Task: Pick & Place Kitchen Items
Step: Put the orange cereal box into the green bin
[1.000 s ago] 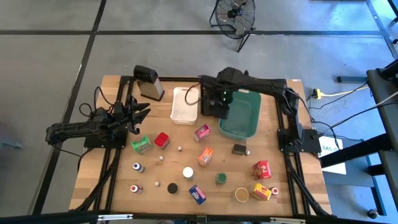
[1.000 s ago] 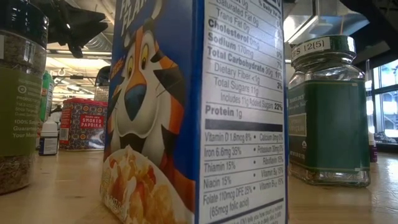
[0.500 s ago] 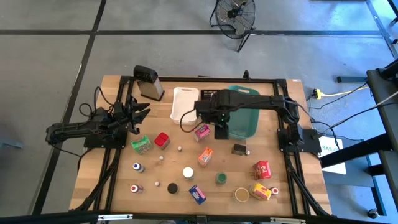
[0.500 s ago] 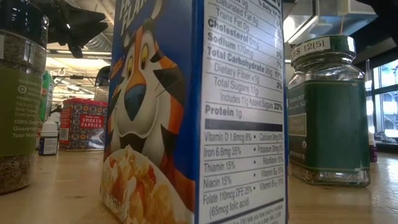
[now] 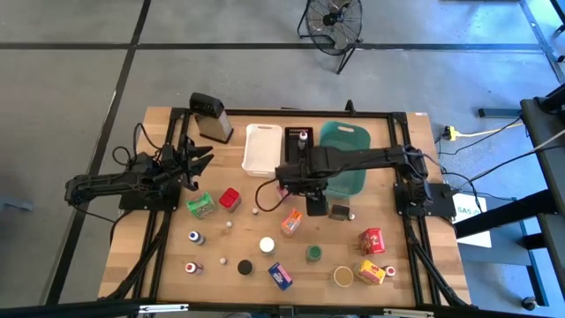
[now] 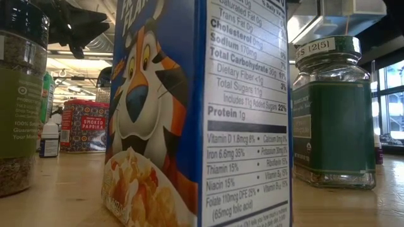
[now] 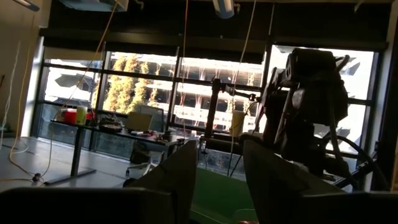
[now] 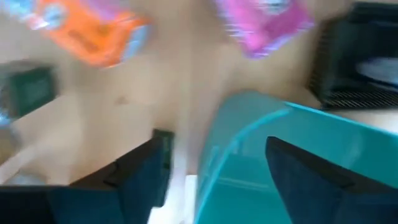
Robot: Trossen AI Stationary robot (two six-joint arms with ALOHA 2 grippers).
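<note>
The kitchen items stand spread over the wooden table: a pink box, an orange box, a red box, a green packet, a blue box, and several small bottles, jars and cans. My right gripper hangs above the table, pointing down, between the pink box and the teal basket. It is open with nothing between its fingers. My left gripper rests at the table's left, raised and open, holding nothing.
At the far side stand a white bin, a black tray with a small bottle in it, and a metal grater. A dark box sits just right of my right gripper. A blue cereal box and a green jar fill the low view.
My right gripper has swung from above the black tray, between the white bin and the teal basket, toward the table's near edge. It now hangs beside the pink box, and the tray shows uncovered. None of the items on the table has moved.
</note>
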